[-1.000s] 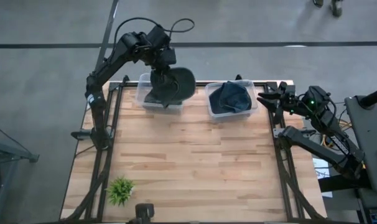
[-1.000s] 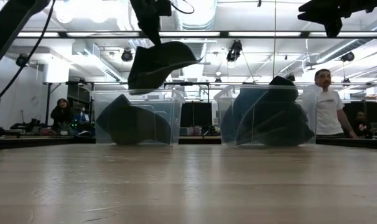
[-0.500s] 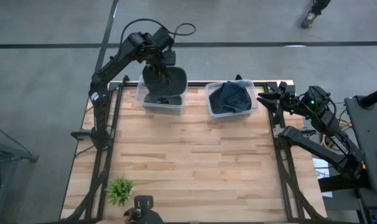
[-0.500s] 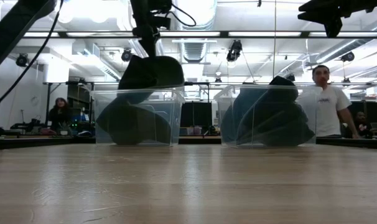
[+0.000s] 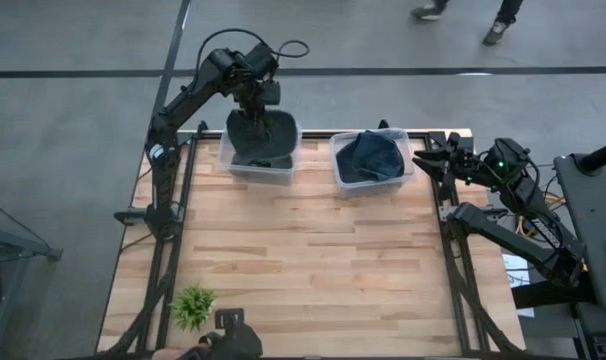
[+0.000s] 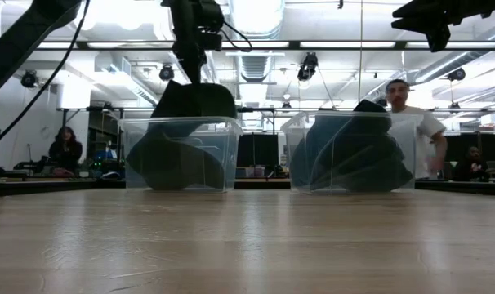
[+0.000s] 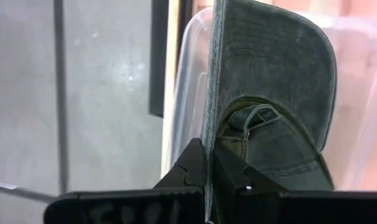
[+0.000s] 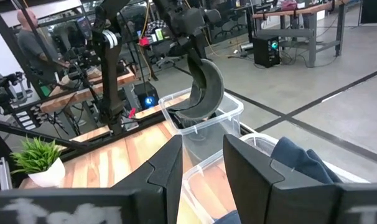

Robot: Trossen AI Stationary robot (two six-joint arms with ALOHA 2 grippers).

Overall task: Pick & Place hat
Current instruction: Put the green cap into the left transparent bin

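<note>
- I can read no brand or label anywhere; the smeared marks on my pincer bodies in the wrist views are illegible.
- Nearest, at the front edge of the surface point(image 5: 303, 250), stands a small plant point(image 5: 193, 305); beside it a person's hand has come into the high view since a second ago.
- At the back left, my left pincer point(image 5: 255, 128) is clamped on the brim edge of the hat point(image 5: 264, 137), which I now hold partly down in the left bin point(image 5: 262, 169); a second ago it hung tilted above the rim.
- The hat is a faded dark cap, its stitched brim upright and its back strap showing in my left wrist view.
- The right bin point(image 5: 371, 180) holds bundled dark blue hats point(image 5: 370, 157).
- My right pincer point(image 5: 424, 158) waits at the right edge, fingers parted and empty.
- Behind, a person point(image 6: 407, 110) has walked further left.
</note>
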